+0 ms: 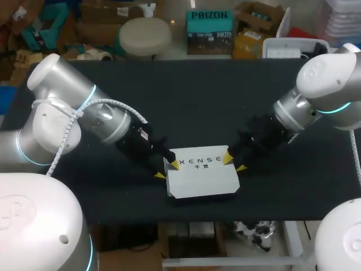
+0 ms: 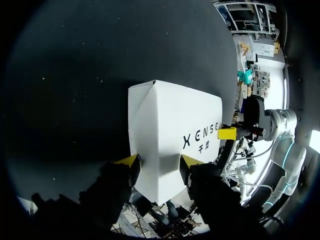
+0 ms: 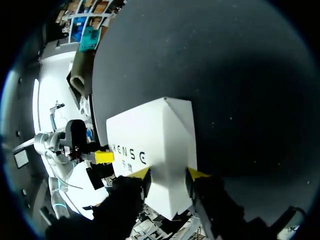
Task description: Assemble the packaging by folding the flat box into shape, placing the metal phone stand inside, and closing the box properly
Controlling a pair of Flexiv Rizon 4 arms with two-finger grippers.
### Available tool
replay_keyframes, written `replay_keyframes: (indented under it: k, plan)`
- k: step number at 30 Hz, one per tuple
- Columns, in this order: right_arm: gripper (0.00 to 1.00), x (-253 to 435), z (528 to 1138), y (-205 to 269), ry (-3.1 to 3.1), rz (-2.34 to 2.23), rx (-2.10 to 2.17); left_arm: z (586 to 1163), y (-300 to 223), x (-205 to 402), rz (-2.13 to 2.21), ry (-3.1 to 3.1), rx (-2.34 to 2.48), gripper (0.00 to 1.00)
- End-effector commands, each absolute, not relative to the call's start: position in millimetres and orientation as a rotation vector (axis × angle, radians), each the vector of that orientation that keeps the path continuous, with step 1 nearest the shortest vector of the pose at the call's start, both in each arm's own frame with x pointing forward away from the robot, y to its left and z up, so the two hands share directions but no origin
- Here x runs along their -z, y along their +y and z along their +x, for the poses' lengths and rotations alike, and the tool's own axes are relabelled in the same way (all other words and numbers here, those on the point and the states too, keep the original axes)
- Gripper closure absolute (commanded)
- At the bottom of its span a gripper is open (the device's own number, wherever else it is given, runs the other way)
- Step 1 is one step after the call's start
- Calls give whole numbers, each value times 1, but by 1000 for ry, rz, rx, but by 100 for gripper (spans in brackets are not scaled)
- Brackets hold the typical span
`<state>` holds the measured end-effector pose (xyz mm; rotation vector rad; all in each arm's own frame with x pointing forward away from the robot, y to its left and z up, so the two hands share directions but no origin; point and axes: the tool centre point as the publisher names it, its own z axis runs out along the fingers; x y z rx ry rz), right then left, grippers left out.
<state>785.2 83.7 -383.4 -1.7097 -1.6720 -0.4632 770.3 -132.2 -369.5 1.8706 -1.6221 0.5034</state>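
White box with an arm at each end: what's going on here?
Both arms are on the white box, which sits folded into shape near the front edge of the dark table. The left gripper clasps its left end and the right gripper its right end. The top looks closed. The metal phone stand is not in sight, so whether it is inside cannot be told.

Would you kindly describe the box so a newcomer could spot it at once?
On the black table, look at the middle of the front edge. The white box sits there, gripped at its ends by the left end effector and right end effector. Its white top with dark lettering sets it apart from them.
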Motion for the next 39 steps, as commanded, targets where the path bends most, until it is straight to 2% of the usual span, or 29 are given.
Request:
replay_keyframes:
  k: [1, 16, 25, 30, 35, 39]
  plan:
    - [53, 380, 789, 91, -1666, -1699, 444, 775, -136, 369, 1863, -1608, -489, 45]
    - [53, 371, 794, 94, -1634, -1697, 410, 781, -130, 362, 1831, -1548, -462, 42]
    - [54, 368, 797, 95, -1618, -1699, 403, 785, -127, 358, 1838, -1527, -454, 45]
    - [53, 371, 796, 95, -1626, -1700, 401, 785, -127, 362, 1853, -1536, -442, 40]
    - [52, 374, 794, 94, -1638, -1696, 401, 784, -126, 367, 1862, -1554, -439, 30]
    - [49, 375, 793, 92, -1657, -1700, 413, 781, -125, 369, 1858, -1592, -464, 28]
